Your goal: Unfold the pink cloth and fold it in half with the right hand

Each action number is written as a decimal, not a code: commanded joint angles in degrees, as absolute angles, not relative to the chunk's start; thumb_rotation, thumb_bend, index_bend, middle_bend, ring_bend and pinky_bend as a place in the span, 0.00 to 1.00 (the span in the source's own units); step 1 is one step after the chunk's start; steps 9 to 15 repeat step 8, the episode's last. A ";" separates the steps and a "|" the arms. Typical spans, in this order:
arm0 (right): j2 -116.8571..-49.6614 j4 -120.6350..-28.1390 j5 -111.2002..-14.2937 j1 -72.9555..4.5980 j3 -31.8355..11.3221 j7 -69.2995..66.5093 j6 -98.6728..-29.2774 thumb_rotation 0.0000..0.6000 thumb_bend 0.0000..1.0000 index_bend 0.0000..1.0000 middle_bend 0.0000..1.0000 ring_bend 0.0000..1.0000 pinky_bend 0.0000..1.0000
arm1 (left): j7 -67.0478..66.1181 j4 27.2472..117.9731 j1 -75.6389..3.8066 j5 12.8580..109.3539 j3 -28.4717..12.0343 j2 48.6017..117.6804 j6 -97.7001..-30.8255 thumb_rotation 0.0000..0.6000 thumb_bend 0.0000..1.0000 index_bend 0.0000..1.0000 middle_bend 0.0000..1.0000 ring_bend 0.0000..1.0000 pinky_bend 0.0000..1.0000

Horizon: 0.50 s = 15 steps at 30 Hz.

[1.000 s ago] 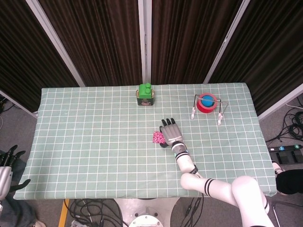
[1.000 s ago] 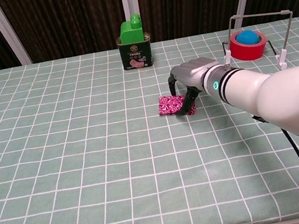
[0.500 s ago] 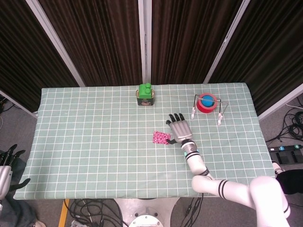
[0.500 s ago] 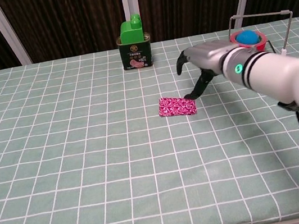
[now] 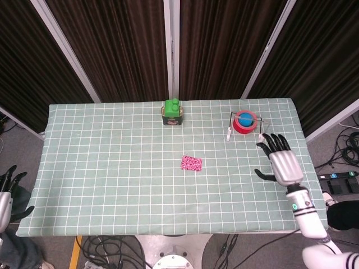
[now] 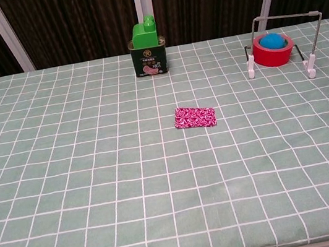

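The pink patterned cloth [image 5: 191, 163] [image 6: 195, 117] lies flat near the middle of the green checked table as a small folded rectangle, with nothing touching it. My right hand [image 5: 283, 161] hovers far to its right near the table's right edge, fingers spread, holding nothing. In the chest view only a dark fingertip shows at the right border. My left hand [image 5: 7, 193] hangs off the table's left side, higher than its top, fingers apart and empty.
A dark can with a green block on top [image 5: 173, 112] [image 6: 149, 47] stands at the back centre. At the back right a red ring holding a blue ball [image 5: 245, 121] [image 6: 272, 48] sits under a wire frame on white feet. The table's right edge [image 5: 309, 157] is close to my right hand.
My right hand has let go of the cloth and swung away to the right, out to the table's right edge. The cloth stays folded where it was.
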<state>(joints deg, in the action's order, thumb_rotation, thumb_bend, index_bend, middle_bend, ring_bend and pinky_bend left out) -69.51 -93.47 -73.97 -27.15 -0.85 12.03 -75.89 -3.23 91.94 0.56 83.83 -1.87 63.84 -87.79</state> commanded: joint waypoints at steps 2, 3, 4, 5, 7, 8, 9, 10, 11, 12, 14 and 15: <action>-64.38 -94.63 -85.08 -15.76 5.20 2.67 -90.00 0.74 0.15 0.20 0.05 0.00 0.00 | -5.05 93.41 0.40 83.93 -2.28 63.71 -88.48 1.00 0.12 0.22 0.14 0.15 0.15; -64.15 -94.45 -85.81 -14.62 5.48 1.97 -91.40 0.74 0.15 0.20 0.05 0.00 0.00 | -5.42 93.65 0.38 84.00 -2.33 63.72 -88.63 1.00 0.12 0.22 0.14 0.15 0.15; -63.86 -94.33 -86.25 -13.25 5.70 1.33 -92.81 0.73 0.15 0.20 0.05 0.00 0.00 | -5.80 93.88 0.34 84.13 -2.39 63.70 -88.80 1.00 0.12 0.22 0.14 0.15 0.15; -63.64 -94.25 -86.50 -12.39 5.90 1.07 -93.49 0.72 0.15 0.20 0.05 0.00 0.00 | -6.02 94.03 0.29 84.19 -2.43 63.69 -88.87 1.00 0.12 0.22 0.14 0.15 0.15; -63.16 -94.02 -86.95 -11.01 6.12 0.47 -94.20 0.71 0.15 0.20 0.05 0.00 0.00 | -6.34 94.24 0.21 84.22 -2.52 63.69 -88.93 1.00 0.12 0.22 0.14 0.15 0.15; -62.99 -93.94 -87.04 -10.63 6.15 0.13 -94.15 0.71 0.15 0.20 0.05 0.00 0.00 | -6.48 94.29 0.16 84.22 -2.56 63.71 -88.93 1.00 0.12 0.22 0.14 0.15 0.15; -62.99 -93.94 -87.04 -10.63 6.15 0.13 -94.15 0.71 0.15 0.20 0.05 0.00 0.00 | -6.48 94.29 0.16 84.22 -2.56 63.71 -88.93 1.00 0.12 0.22 0.14 0.15 0.15; -62.99 -93.94 -87.04 -10.63 6.15 0.13 -94.15 0.71 0.15 0.20 0.05 0.00 0.00 | -6.48 94.29 0.16 84.22 -2.56 63.71 -88.93 1.00 0.12 0.22 0.14 0.15 0.15; -62.99 -93.94 -87.04 -10.63 6.15 0.13 -94.15 0.71 0.15 0.20 0.05 0.00 0.00 | -6.48 94.29 0.16 84.22 -2.56 63.71 -88.93 1.00 0.12 0.22 0.14 0.15 0.15; -62.99 -93.94 -87.04 -10.63 6.15 0.13 -94.15 0.71 0.15 0.20 0.05 0.00 0.00 | -6.48 94.29 0.16 84.22 -2.56 63.71 -88.93 1.00 0.12 0.22 0.14 0.15 0.15; -62.99 -93.94 -87.04 -10.63 6.15 0.13 -94.15 0.71 0.15 0.20 0.05 0.00 0.00 | -6.48 94.29 0.16 84.22 -2.56 63.71 -88.93 1.00 0.12 0.22 0.14 0.15 0.15; -62.99 -93.94 -87.04 -10.63 6.15 0.13 -94.15 0.71 0.15 0.20 0.05 0.00 0.00 | -6.48 94.29 0.16 84.22 -2.56 63.71 -88.93 1.00 0.12 0.22 0.14 0.15 0.15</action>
